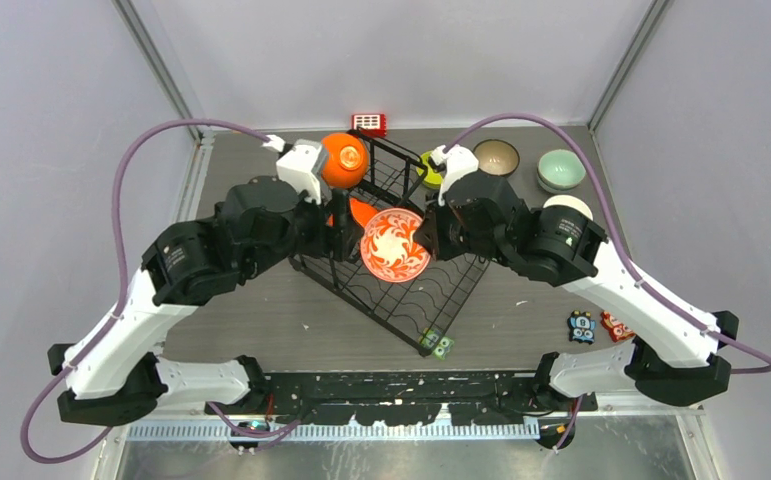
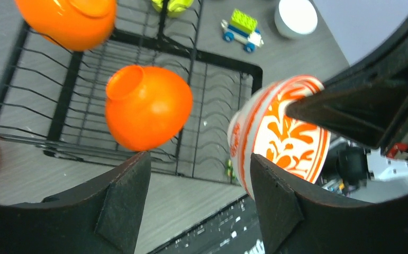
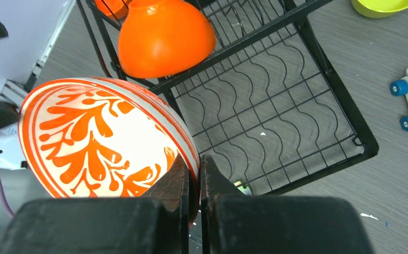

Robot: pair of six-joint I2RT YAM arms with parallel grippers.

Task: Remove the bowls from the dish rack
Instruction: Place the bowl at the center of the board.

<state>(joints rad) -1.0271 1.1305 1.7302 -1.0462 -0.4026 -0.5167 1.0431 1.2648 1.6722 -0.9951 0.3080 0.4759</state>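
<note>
The black wire dish rack (image 1: 401, 290) lies in the middle of the table, one section raised. My right gripper (image 1: 423, 235) is shut on the rim of the white bowl with the red floral pattern (image 1: 395, 245), held open side up above the rack; the right wrist view shows its fingers (image 3: 193, 180) pinching that rim (image 3: 96, 137). My left gripper (image 2: 199, 196) is open and empty, just left of the floral bowl (image 2: 281, 132). An orange bowl (image 2: 148, 106) lies upside down in the rack ahead of it. Another orange bowl (image 1: 344, 160) sits at the raised section's top.
Lime green (image 1: 431, 170), brown (image 1: 496, 156), mint (image 1: 561, 170) and white (image 1: 567, 208) bowls stand on the table at the back right. A red gridded block (image 1: 369, 123) is behind the rack. Small toys lie at the front right (image 1: 582, 326) and by the rack's near corner (image 1: 437, 344).
</note>
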